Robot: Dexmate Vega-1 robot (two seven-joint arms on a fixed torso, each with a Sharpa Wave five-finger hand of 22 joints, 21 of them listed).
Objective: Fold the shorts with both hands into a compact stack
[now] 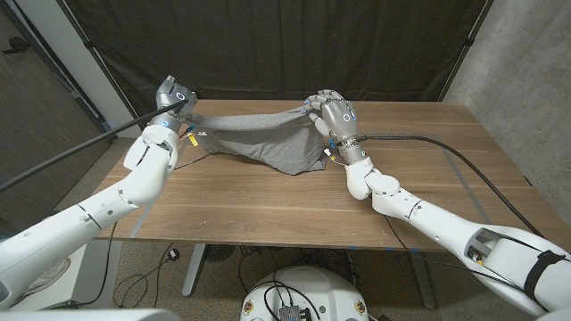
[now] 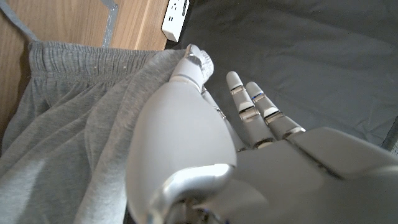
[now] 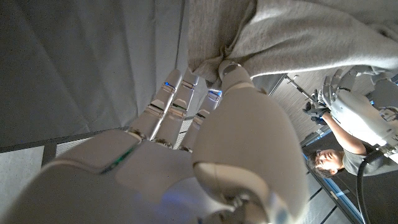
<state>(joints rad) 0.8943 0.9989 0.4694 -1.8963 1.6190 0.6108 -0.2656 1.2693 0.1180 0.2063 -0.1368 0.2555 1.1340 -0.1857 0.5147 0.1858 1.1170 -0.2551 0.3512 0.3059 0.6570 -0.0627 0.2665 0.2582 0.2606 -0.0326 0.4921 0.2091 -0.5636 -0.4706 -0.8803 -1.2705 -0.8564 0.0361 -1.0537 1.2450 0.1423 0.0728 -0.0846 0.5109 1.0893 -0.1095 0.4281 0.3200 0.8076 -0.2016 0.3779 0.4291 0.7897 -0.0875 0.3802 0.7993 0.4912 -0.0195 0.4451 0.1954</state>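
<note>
The left hand (image 1: 174, 101) grasps one end of the soft grey cotton shorts (image 1: 259, 138), its thumb (image 2: 193, 65) pressed onto the fabric just beside the gathered elastic waistband (image 2: 81, 56). The right hand (image 1: 332, 111) clenches the other end, cloth bunched at its fingers (image 3: 180, 93). Between the two hands the shorts hang stretched above the wooden counter (image 1: 268, 201) near its far edge, the lower part sagging to the counter. A person (image 3: 329, 163) appears in the right wrist view.
</note>
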